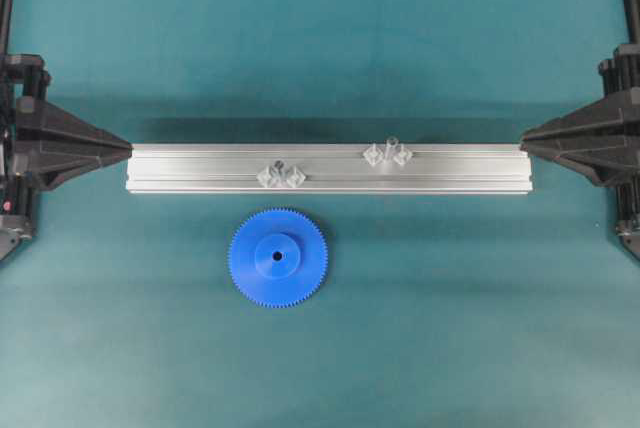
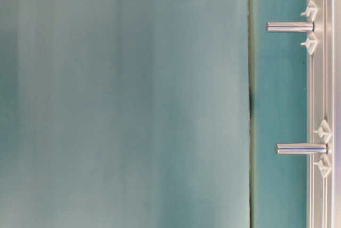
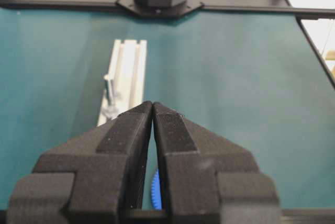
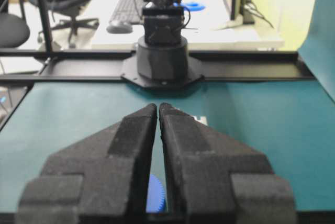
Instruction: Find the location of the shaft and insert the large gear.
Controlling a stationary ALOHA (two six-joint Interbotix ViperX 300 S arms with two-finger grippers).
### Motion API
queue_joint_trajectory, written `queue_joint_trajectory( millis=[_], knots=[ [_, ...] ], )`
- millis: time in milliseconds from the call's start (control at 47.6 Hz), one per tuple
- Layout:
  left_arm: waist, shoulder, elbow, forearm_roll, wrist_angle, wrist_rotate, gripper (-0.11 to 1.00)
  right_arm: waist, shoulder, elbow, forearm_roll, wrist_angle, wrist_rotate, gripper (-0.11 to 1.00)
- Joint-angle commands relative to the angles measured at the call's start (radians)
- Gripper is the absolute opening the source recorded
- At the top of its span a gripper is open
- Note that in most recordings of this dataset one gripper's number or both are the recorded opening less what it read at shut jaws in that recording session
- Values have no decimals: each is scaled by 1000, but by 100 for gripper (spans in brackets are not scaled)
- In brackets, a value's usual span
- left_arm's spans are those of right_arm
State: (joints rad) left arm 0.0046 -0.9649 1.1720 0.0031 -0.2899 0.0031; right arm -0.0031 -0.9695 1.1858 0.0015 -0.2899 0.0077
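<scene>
Below rail, large gear apart, bare mat around

A grooved aluminium rail ran from top to bottom along the right edge of the table-level view; two grey metal pins stood out from it toward the left, an upper pin and a lower pin, well apart; each sat between two small clear diamond-shaped blocks, the upper pair and the lower pair, on the rail; a teal surface lay beside the rail; a pale, blurred teal expanse filled the left side.
</scene>
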Motion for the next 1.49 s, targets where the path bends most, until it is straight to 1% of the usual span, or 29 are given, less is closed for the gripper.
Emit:
queue_joint_trajectory(
  millis=[0, 42, 126, 189, 315, 546, 651, 735, 881, 1049, 1217, 1301, 1343, 1385, 1469],
  knots=[
    [-3, 6, 2, 11, -17, -43, 11, -2, 12, -8, 3, -5, -5, 16],
    [-3, 6, 0, 11, -31, -64, 12, -2, 12, -3, 9, 9, 0, 16],
    [-3, 18, -3, 11, -37, -97, 2, -2, 8, -2, 23, 61, 15, 10],
    [-6, 37, -15, 11, -37, -115, 1, -2, 5, -3, 23, 114, 34, 6],
    [-17, 110, -71, 11, -12, -117, 1, -2, 3, -8, 23, 179, 43, 5],
    [-43, 304, -189, 15, 135, -112, 1, -15, 14, -32, 23, 322, 46, 5],
    [-60, 391, -227, 14, 150, -112, 1, -32, 25, -44, 23, 382, 44, 5],
    [-66, 440, -256, 15, 158, -123, 1, -40, 28, -44, 23, 407, 44, 5],
    [-92, 534, -319, 15, 195, -117, 1, -48, 28, -46, 23, 428, 44, 5],
    [-130, 635, -387, 15, 276, -121, 1, -51, 26, -37, 23, 442, 51, 5],
    [-140, 681, -442, 15, 362, -109, 2, -52, 20, -28, 23, 443, 57, 5],
    [-140, 713, -462, 15, 377, -109, 7, -52, 20, -26, 23, 451, 57, 6],
    [-140, 730, -472, 15, 380, -107, 13, -52, 20, -25, 23, 460, 57, 6],
    [-140, 750, -485, 15, 387, -107, 20, -54, 18, -25, 23, 469, 57, 6],
    [-140, 785, -506, 15, 407, -109, 45, -54, 14, -18, 23, 483, 58, 6]
  ],
)
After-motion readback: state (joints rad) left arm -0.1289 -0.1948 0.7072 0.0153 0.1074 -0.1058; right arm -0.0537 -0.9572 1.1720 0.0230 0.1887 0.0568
